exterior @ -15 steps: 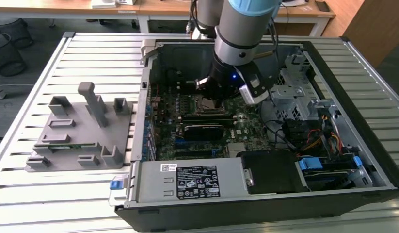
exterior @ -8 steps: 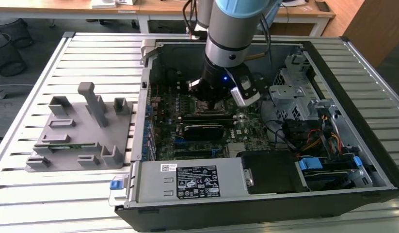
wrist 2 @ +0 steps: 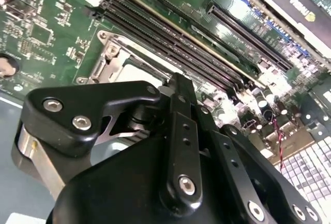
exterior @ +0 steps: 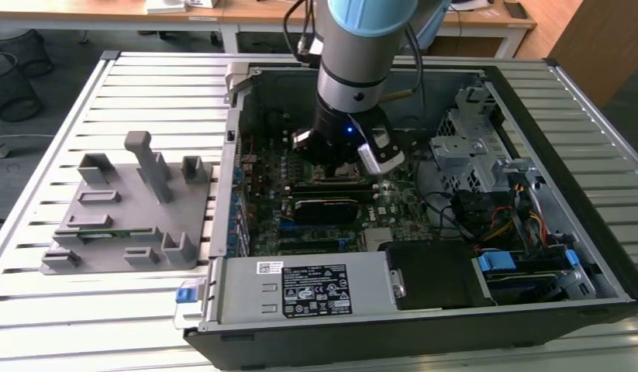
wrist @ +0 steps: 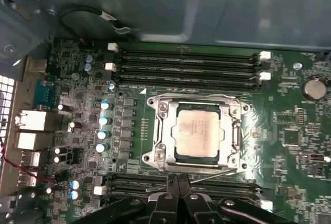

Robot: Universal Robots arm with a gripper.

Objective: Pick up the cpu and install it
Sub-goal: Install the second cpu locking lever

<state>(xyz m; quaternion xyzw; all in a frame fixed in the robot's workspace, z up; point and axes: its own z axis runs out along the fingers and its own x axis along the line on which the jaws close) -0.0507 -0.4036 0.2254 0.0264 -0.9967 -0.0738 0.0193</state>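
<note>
On the exterior view's left, a grey block with posts sits on the slatted tabletop, and to its right stands the open computer case with my arm reaching down inside it. In the first wrist view the cpu lies flat in the silver socket frame on the green board, between two rows of long black slots. My fingers are pressed together with nothing in them, just beside the edge of the socket frame and not touching the cpu.
</note>
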